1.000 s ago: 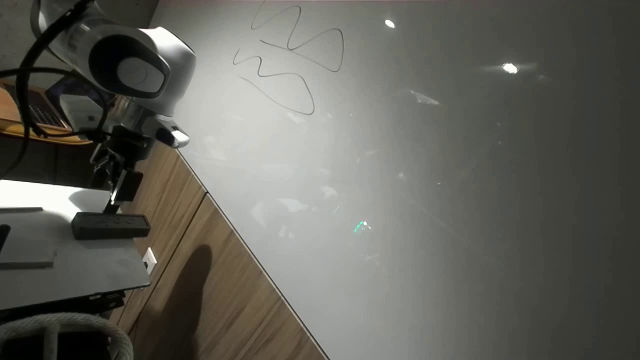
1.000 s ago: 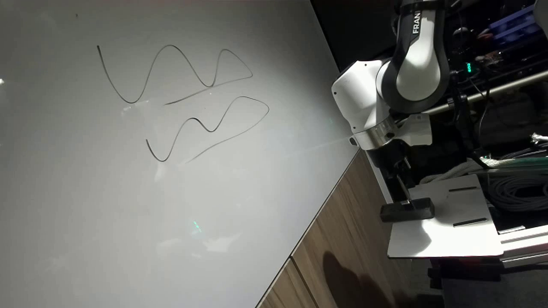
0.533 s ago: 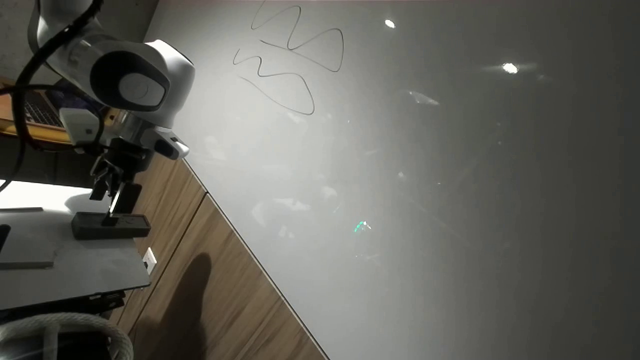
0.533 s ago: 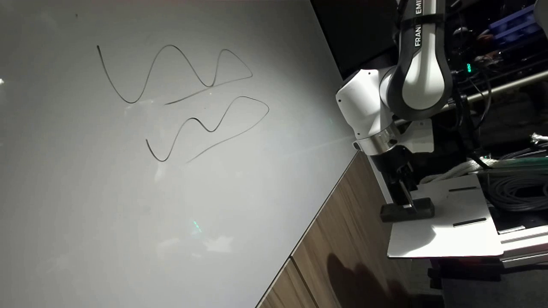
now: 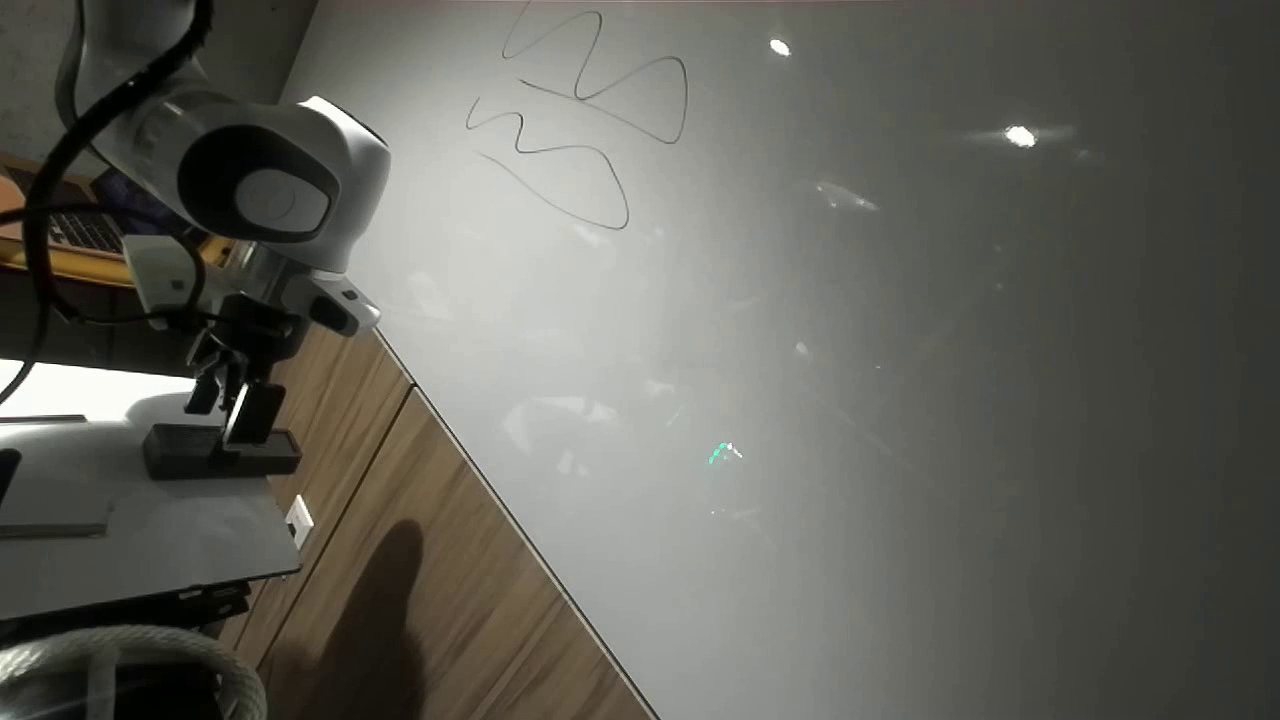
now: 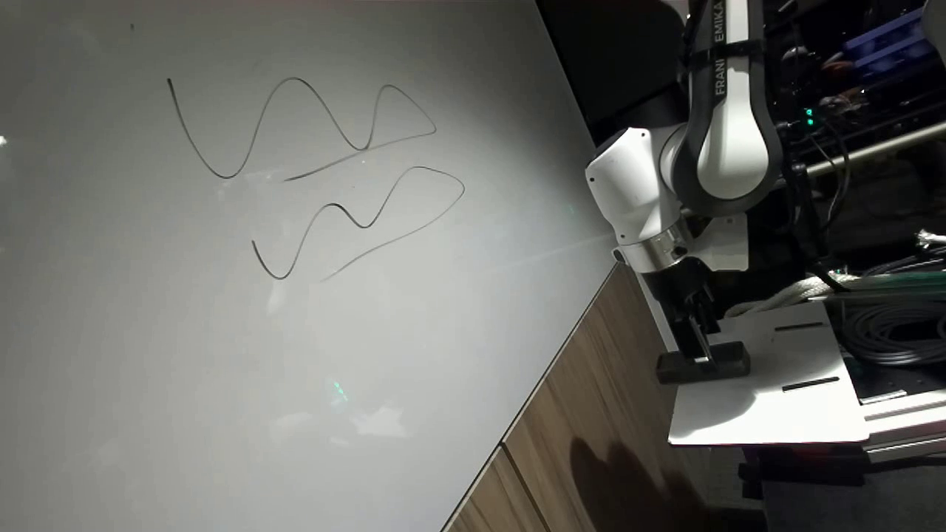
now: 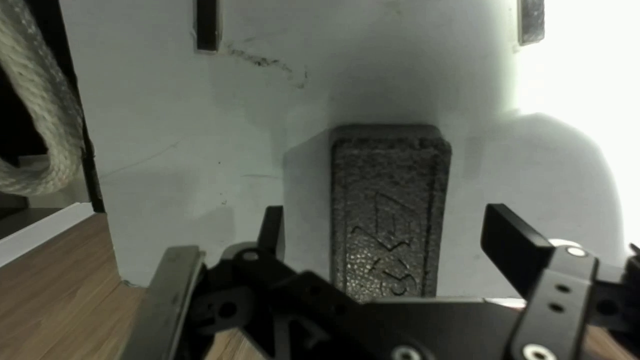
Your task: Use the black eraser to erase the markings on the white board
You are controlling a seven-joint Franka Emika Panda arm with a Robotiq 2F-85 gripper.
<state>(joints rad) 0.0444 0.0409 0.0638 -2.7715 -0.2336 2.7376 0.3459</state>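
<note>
black eraser (image 7: 390, 170) lies flat on the small white table (image 7: 165, 115), close to the edge, its grained upper face scored with a few scrawled lines. the gripper (image 7: 387, 222) hangs over it with its black fingers (image 7: 517, 250) spread wide, one to each side, a gap between each and the block; its body hides the eraser's lower end in the wrist view. two dark strips (image 7: 207, 25) show on the tabletop near it. well apart from these, the white board (image 6: 185, 355) carries the markings (image 6: 363, 150), thin dark looping scribbles in two groups. wood panels (image 6: 599, 369) meet the board's straight edge, a shadow (image 5: 375, 620) falls across them, and pale braided rope (image 7: 40, 95) curves beside the table.
</note>
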